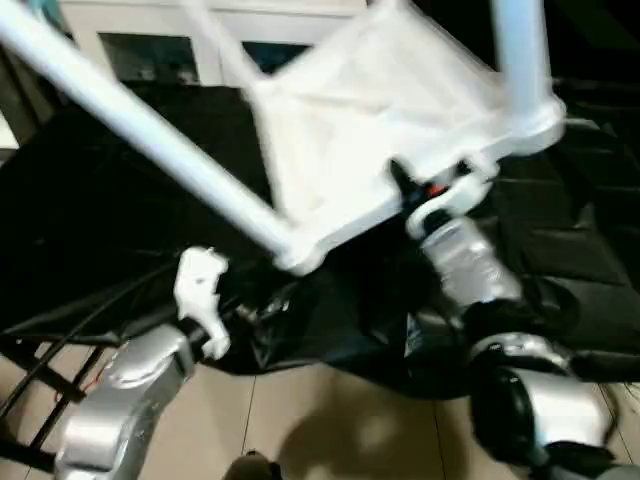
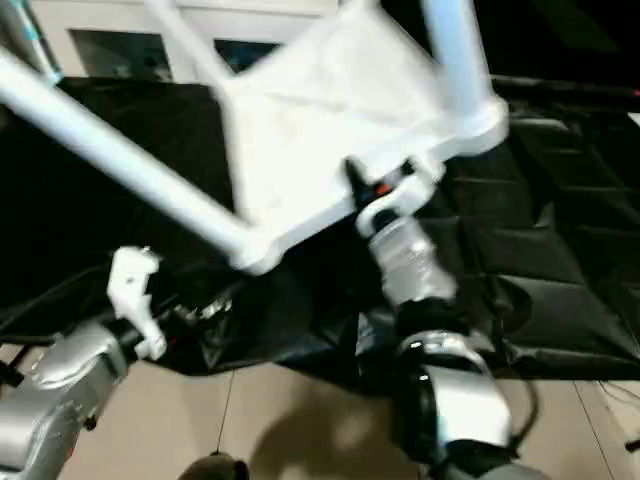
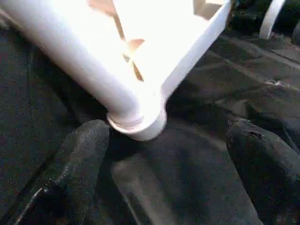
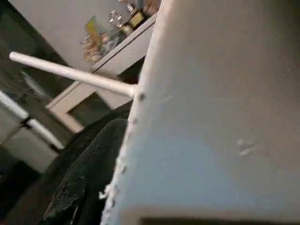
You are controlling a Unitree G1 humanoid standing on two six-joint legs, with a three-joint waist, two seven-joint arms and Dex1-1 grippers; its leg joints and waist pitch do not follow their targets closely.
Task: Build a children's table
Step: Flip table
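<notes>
- Our left pincer (image 3: pixel 164 178) gapes wide, holding nothing; the tabletop's corner socket (image 3: pixel 140 123) hangs just beyond its fingertips.
- Our right pincer (image 1: pixel 415 195) clamps the tabletop (image 1: pixel 370 120) rim, tilting it above the black mat (image 1: pixel 90 230).
- We judge the plastic light, stiff, slippery; grip by the rim.
- The legs (image 1: pixel 140 125) sweep wide; the cabinet (image 1: pixel 150 45) is near behind.

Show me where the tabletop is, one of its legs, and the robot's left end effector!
tabletop (image 1: pixel 370 130), left eye view, on its ribbed underside.
leg (image 1: pixel 140 125), left eye view, midway along the long white tube.
left end effector (image 3: pixel 168 178), left wrist view, midway between its two black fingertips.
</notes>
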